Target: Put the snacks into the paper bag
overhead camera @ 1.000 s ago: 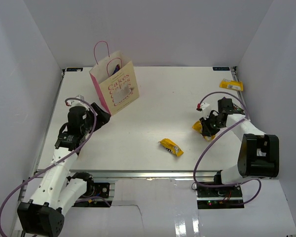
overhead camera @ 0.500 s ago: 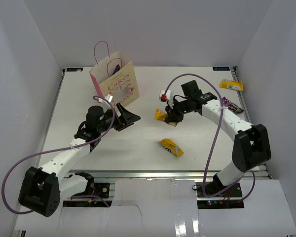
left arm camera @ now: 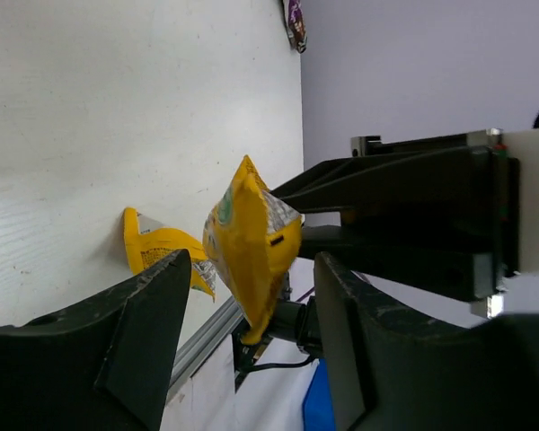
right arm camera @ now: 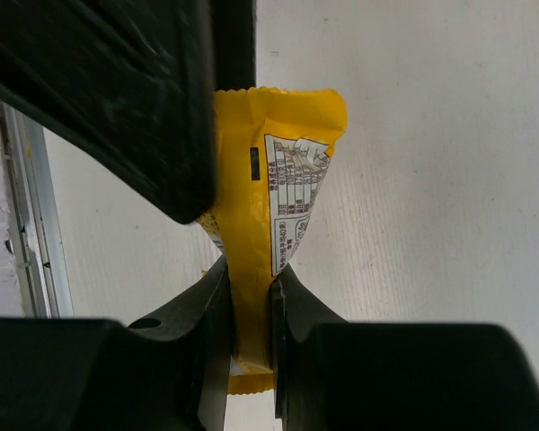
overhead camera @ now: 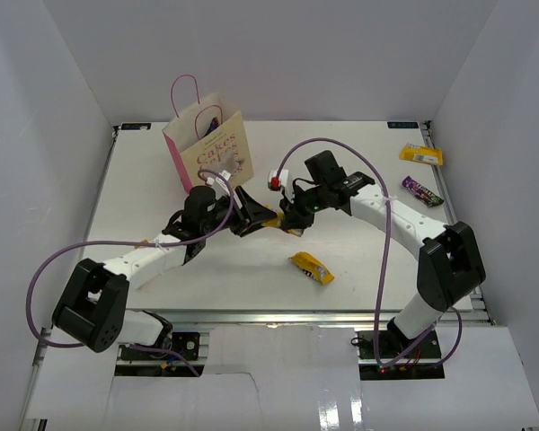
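My right gripper (overhead camera: 286, 218) is shut on a small yellow snack packet (overhead camera: 273, 218) and holds it above the middle of the table; the wrist view shows its jaws pinching the packet (right arm camera: 274, 197). My left gripper (overhead camera: 254, 221) is open, its fingers on either side of that packet (left arm camera: 251, 247) without closing on it. The beige paper bag (overhead camera: 211, 157) stands upright at the back left, behind the left arm. A second yellow packet (overhead camera: 312, 267) lies near the front. A third yellow packet (overhead camera: 420, 155) and a dark purple bar (overhead camera: 421, 190) lie at the far right.
Something dark purple shows at the paper bag's open top (overhead camera: 212, 121). The bag's thin pink handle (overhead camera: 184, 90) stands above it. The right arm's purple cable (overhead camera: 341, 148) arches over the table's middle. White walls enclose the table on three sides.
My right arm has carried the yellow packet from the right side leftward to the middle. My left arm has stretched rightward from beside the bag until its open fingers flank the packet.
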### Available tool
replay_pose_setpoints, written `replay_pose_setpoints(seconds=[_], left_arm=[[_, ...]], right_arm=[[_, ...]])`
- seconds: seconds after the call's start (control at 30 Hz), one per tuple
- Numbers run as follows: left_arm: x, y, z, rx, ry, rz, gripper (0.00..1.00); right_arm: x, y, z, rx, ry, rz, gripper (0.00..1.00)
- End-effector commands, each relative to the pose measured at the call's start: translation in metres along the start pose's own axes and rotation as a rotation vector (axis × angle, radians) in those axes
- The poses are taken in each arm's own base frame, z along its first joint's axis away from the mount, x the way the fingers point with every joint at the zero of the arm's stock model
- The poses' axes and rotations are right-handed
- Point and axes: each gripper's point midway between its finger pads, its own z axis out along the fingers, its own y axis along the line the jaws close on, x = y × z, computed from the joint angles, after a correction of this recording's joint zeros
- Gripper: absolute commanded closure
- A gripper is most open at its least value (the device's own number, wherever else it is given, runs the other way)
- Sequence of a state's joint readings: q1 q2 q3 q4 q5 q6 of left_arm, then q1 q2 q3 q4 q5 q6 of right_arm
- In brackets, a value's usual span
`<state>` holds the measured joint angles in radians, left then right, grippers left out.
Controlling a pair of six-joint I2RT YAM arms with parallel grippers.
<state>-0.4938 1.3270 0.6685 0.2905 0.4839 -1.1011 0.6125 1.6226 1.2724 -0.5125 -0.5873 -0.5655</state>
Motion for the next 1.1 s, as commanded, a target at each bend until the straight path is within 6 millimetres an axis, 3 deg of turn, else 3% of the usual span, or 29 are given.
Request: replay_pose_setpoints(seconds=[0.0, 0.2, 0.27, 0.3, 0.33, 0.4, 0.43, 0.5, 0.53, 0.57, 0.63, 0.73, 0.87, 0.9, 0.97, 1.0, 1.07], left_arm=[[-0.008, -0.021, 0.006, 0.045, -0.022, 0.013, 0.34], [-0.008, -0.023, 0.011, 0.054, -0.015, 0.015, 0.68], [-0.009, -0.027, 0.01, 0.066, -0.018, 0.039, 0.81], [-0.009, -0.028, 0.009, 0.07, -0.02, 0.054, 0.85], [-0.012, -0.032, 0.007, 0.078, -0.029, 0.079, 0.89], [-0.016, -0.039, 0.002, 0.078, -0.045, 0.139, 0.99], [-0.024, -0.031, -0.001, -0.002, -0.062, 0.205, 0.99], [-0.041, -0.032, -0.011, -0.092, -0.106, 0.308, 0.99], [-0.048, -0.013, -0.021, -0.214, -0.108, 0.392, 0.99], [-0.066, -0.035, -0.03, -0.211, -0.157, 0.462, 1.0], [-0.089, -0.036, -0.051, -0.312, -0.196, 0.584, 1.0], [-0.14, -0.106, -0.087, -0.285, -0.355, 0.754, 1.0], [-0.183, -0.156, -0.113, -0.267, -0.502, 0.84, 1.0], [-0.201, -0.18, -0.128, -0.242, -0.569, 0.856, 1.0], [-0.224, -0.191, -0.127, -0.228, -0.613, 0.86, 1.0], [-0.241, -0.206, -0.139, -0.208, -0.667, 0.857, 1.0], [-0.267, -0.201, -0.133, -0.225, -0.709, 0.833, 0.99]], right_arm=[[-0.046, 0.009, -0.018, 0.002, -0.115, -0.078, 0.86], [-0.047, 0.015, -0.018, -0.01, -0.12, -0.089, 0.83], [-0.046, 0.015, -0.018, -0.006, -0.118, -0.092, 0.77], [-0.046, 0.015, -0.019, -0.002, -0.117, -0.096, 0.72], [-0.046, 0.015, -0.021, 0.003, -0.117, -0.102, 0.54], [-0.045, 0.013, -0.026, 0.028, -0.106, -0.115, 0.36], [-0.046, 0.009, -0.034, 0.047, -0.114, -0.129, 0.24], [-0.043, 0.01, -0.044, 0.034, -0.121, -0.122, 0.2], [-0.04, 0.003, -0.056, 0.053, -0.133, -0.108, 0.17], [-0.037, 0.002, -0.062, 0.048, -0.141, -0.104, 0.17], [-0.027, 0.004, -0.076, 0.019, -0.156, -0.075, 0.17], [0.004, 0.02, -0.072, -0.024, -0.115, -0.049, 0.17], [0.019, 0.032, -0.065, -0.06, -0.11, -0.01, 0.17], [0.025, 0.034, -0.062, -0.068, -0.103, 0.015, 0.17], [0.028, 0.033, -0.059, -0.066, -0.103, 0.03, 0.17], [0.032, 0.034, -0.057, -0.067, -0.096, 0.043, 0.17], [0.034, 0.032, -0.055, -0.057, -0.094, 0.055, 0.17]])
